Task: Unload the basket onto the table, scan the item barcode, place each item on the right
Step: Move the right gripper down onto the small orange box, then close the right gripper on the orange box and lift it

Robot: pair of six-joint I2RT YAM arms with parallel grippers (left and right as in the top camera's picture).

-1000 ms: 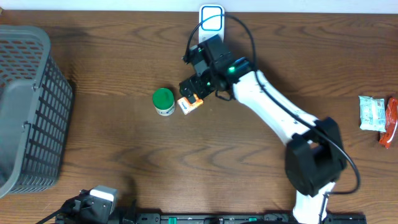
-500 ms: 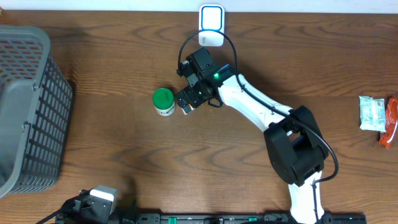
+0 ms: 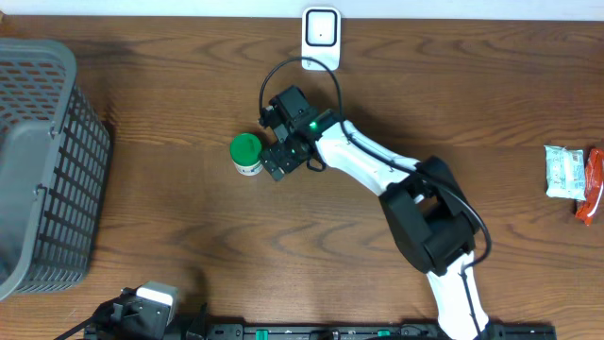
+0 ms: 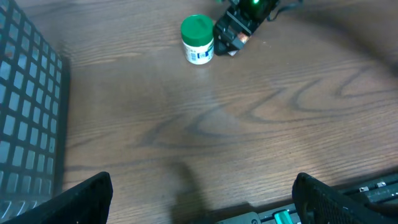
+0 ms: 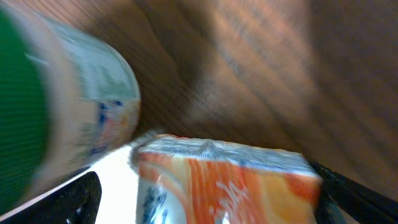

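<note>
right gripper: fingers spread wide, low over the table, straddling the orange packet
orange packet: mid-table between those fingers, just right of the green-lidded jar
scanner: far edge, well apart from the orange packet
left gripper: fingers spread wide, at the near edge
</note>
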